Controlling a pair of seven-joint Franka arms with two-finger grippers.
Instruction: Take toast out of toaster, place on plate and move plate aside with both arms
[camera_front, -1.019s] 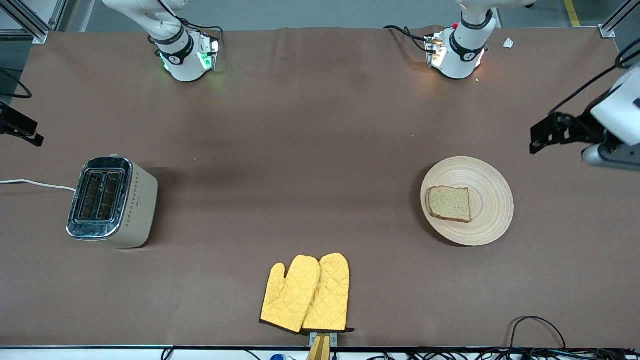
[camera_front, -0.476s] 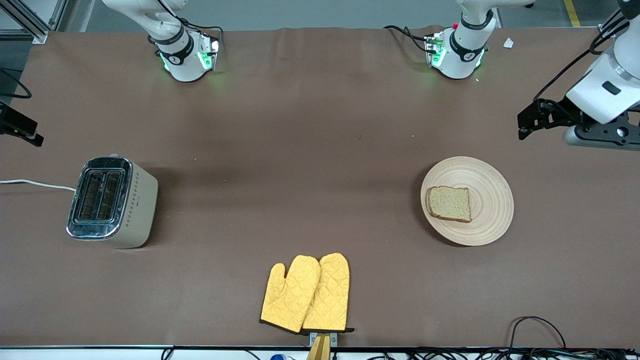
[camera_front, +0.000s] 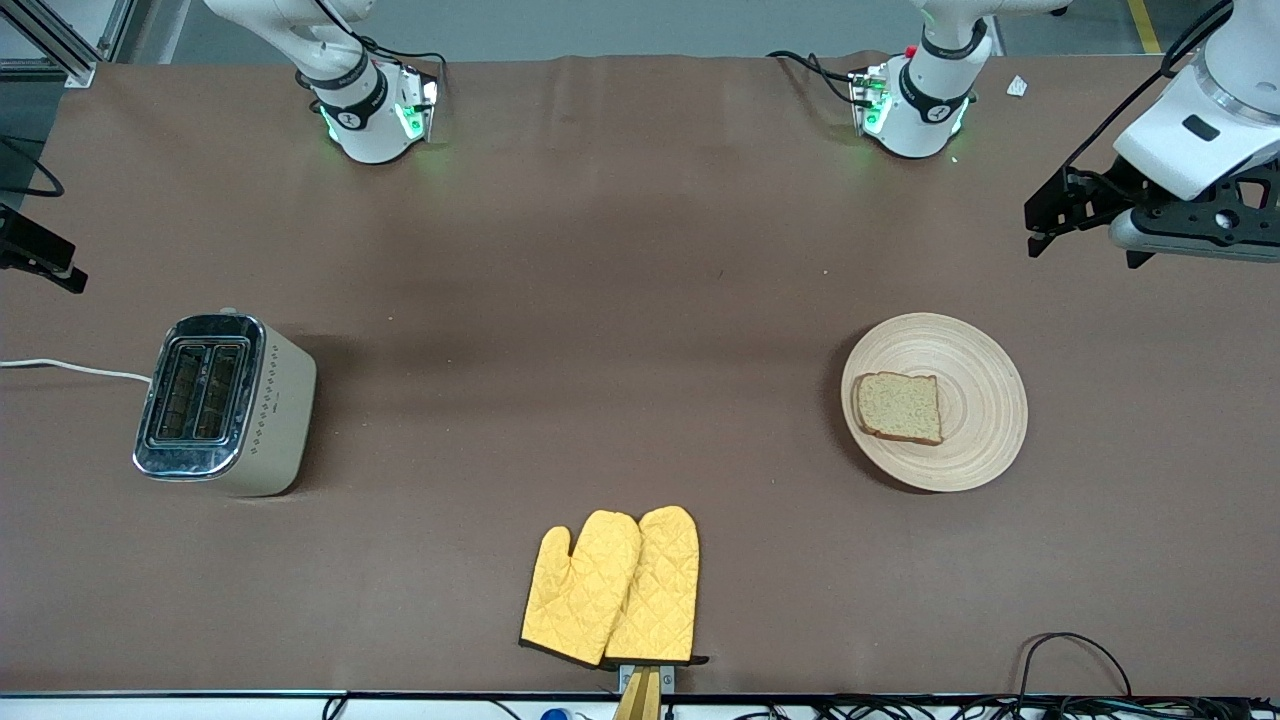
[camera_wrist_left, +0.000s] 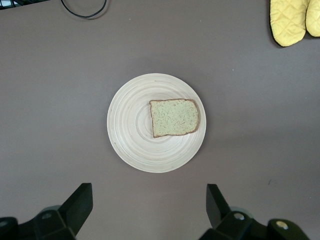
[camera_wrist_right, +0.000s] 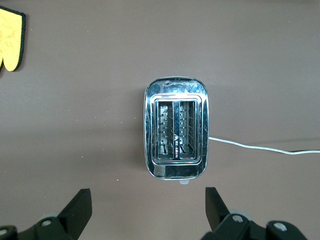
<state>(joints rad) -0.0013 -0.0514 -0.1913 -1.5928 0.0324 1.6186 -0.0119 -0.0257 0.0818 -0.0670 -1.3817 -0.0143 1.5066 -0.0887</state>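
The toast (camera_front: 900, 407) lies flat on the pale wooden plate (camera_front: 985, 400), off-centre toward the toaster. The left wrist view shows the same toast (camera_wrist_left: 175, 117) and plate (camera_wrist_left: 131, 125) from above. My left gripper (camera_front: 1185, 228) hangs high over bare table beside the plate; in its wrist view the left gripper (camera_wrist_left: 148, 206) is open and empty. My right gripper (camera_wrist_right: 148, 206) is open and empty, high over bare table beside the toaster (camera_wrist_right: 176, 135). It waits there.
The silver toaster (camera_front: 225, 405) stands toward the right arm's end, its slots empty and its white cord (camera_front: 70, 368) running off the table. Two yellow oven mitts (camera_front: 612, 588) lie at the table edge nearest the front camera.
My left arm has drawn its gripper away from the plate, toward its own base. Its base light went from white-orange to green. The right arm, plate and toast have not moved.
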